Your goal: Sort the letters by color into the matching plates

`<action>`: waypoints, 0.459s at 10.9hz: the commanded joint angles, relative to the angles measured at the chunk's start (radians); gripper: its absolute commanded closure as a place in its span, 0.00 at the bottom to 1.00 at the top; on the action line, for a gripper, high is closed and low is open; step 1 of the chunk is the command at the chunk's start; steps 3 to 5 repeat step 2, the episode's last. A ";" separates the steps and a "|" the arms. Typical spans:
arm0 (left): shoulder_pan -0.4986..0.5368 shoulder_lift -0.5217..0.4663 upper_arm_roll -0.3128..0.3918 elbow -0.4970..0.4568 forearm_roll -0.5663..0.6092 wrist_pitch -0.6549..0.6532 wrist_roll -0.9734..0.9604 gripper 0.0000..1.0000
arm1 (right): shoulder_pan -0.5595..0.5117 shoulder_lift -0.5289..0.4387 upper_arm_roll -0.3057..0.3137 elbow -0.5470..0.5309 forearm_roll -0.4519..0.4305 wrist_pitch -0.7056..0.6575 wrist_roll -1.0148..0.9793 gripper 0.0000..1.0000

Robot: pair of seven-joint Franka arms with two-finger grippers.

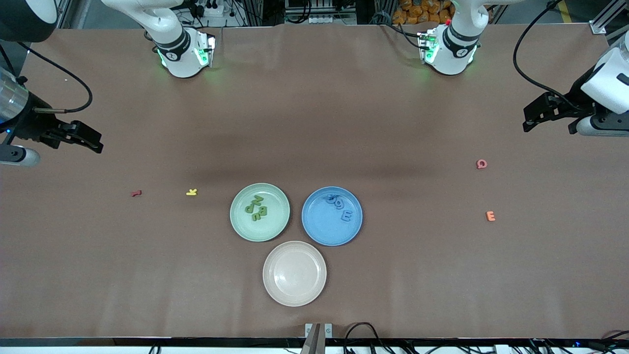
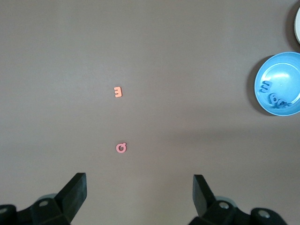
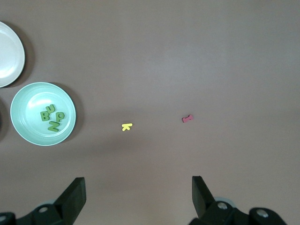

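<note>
Nearest the front camera sits a beige plate (image 1: 294, 273), bare. Just above it, side by side, lie the mint green plate (image 1: 260, 231) holding the green letters (image 1: 257, 208) and the blue plate (image 1: 332, 235) holding the blue letters (image 1: 339, 206). My left gripper (image 1: 549, 115) hangs with fingers spread wide, holding nothing, over the table's left-arm end, near a pink Q (image 1: 481, 164) and an orange E (image 1: 490, 216). My right gripper (image 1: 76, 136) hangs likewise spread and unladen at the right-arm end, near a red piece (image 1: 136, 193) and a yellow K (image 1: 191, 192).
</note>
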 commanded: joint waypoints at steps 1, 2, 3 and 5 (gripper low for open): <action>0.005 0.013 -0.003 0.028 0.008 -0.016 0.003 0.00 | 0.010 -0.004 0.004 -0.006 -0.007 0.006 0.014 0.00; 0.002 0.013 -0.003 0.028 0.011 -0.016 0.003 0.00 | 0.010 -0.004 0.004 -0.006 -0.007 0.006 0.013 0.00; 0.002 0.013 -0.003 0.028 0.011 -0.016 0.003 0.00 | 0.010 -0.004 0.004 -0.006 -0.007 0.006 0.013 0.00; 0.002 0.013 -0.003 0.028 0.011 -0.016 0.003 0.00 | 0.010 -0.004 0.004 -0.006 -0.007 0.006 0.013 0.00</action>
